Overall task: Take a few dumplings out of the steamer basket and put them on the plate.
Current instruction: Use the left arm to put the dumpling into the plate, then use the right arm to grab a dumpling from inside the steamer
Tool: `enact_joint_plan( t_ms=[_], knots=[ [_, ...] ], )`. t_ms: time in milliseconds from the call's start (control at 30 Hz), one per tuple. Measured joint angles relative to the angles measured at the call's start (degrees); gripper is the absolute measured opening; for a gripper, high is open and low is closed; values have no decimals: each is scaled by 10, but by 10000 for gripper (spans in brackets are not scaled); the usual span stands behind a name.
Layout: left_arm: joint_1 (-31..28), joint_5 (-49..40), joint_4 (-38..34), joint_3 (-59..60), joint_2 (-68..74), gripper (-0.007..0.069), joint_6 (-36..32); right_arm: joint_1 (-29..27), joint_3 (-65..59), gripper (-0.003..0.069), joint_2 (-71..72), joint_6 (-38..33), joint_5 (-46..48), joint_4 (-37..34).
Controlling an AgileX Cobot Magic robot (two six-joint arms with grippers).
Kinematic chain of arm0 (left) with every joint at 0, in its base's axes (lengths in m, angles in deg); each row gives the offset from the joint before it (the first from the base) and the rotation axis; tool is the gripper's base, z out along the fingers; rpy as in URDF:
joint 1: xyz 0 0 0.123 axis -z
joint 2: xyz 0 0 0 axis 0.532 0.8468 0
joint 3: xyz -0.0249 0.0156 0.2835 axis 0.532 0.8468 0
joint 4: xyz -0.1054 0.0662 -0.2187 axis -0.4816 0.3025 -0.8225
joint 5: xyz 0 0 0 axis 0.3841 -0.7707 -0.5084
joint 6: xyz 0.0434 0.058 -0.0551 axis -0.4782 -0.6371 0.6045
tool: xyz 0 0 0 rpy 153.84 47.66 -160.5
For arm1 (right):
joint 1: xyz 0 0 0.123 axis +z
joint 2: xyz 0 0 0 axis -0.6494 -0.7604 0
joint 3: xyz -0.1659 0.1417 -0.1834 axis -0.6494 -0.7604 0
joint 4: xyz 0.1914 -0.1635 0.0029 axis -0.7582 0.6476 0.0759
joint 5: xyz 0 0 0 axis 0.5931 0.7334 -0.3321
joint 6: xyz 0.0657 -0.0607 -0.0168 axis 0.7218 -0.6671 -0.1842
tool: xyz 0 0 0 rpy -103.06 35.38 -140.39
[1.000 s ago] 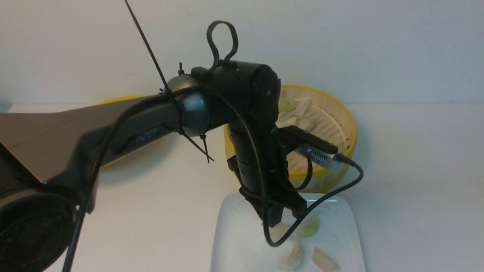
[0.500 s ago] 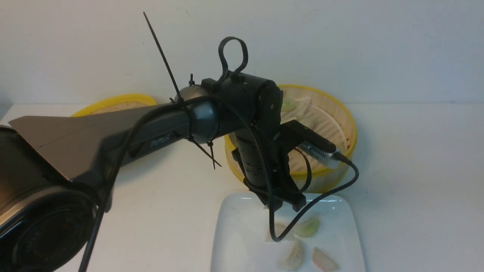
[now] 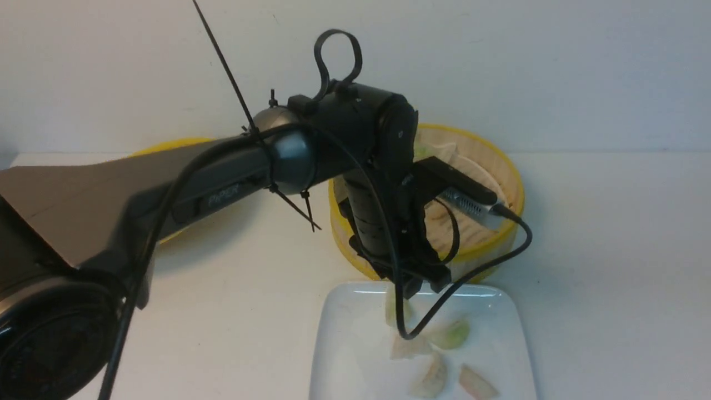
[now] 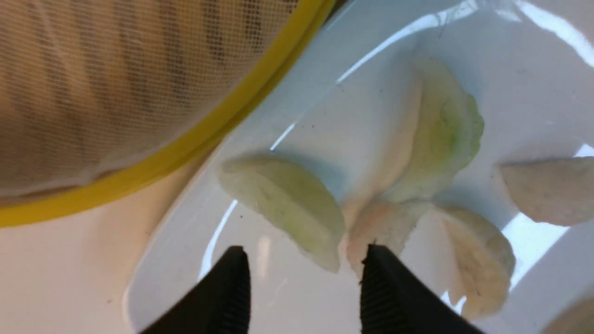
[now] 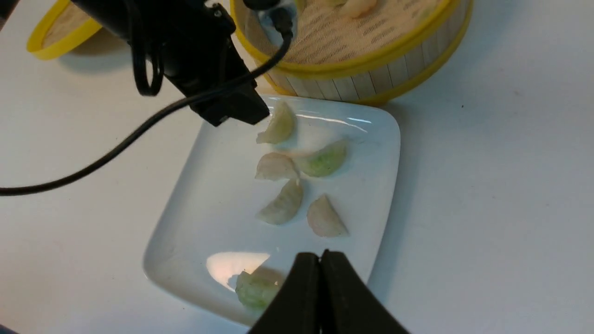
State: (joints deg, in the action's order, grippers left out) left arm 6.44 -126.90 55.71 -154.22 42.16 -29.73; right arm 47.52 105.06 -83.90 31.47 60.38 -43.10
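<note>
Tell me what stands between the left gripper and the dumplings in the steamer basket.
Only the wall of the steamer basket. The left gripper, open, hangs over the far edge of the plate beside it; the dumplings lie inside, past the yellow rim. Nothing else visible intervenes.

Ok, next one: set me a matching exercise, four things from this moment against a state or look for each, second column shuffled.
Column one
1. left end effector
2. right end effector
3. steamer basket
4. plate

Column two
A. glossy white, square
B. shut, holding nothing
C. open, over the plate
D. round, yellow-rimmed, slatted wall

Pairs: 1-C, 2-B, 3-D, 4-A
</note>
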Motion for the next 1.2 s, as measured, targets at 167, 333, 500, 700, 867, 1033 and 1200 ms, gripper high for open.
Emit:
enact_joint_plan(
  t_ms=[167, 333, 500, 700, 867, 1033, 1200],
  knots=[
    [0, -34, 41, -17, -92, 57, 15, 0, 34, -15, -38, 0, 1, -2],
    [0, -63, 65, -17, -221, -6, 33, 0, 91, -15, -106, -27, 2, -22],
    [-1, -62, 65, 41, -337, -6, 45, 0, 138, -15, -182, -94, 2, -85],
    [-1, -8, 65, 211, -511, -6, 97, 7, 207, -13, -304, -142, 2, -112],
    [-1, 36, 65, 340, -606, -6, 144, 47, 281, -13, -419, -160, -7, -89],
    [-1, 47, 65, 426, -674, -6, 187, 96, 366, 15, -547, -155, -17, -16],
    [-1, 42, 65, 451, -713, -6, 206, 130, 439, 141, -665, -127, -27, 63]
  ],
)
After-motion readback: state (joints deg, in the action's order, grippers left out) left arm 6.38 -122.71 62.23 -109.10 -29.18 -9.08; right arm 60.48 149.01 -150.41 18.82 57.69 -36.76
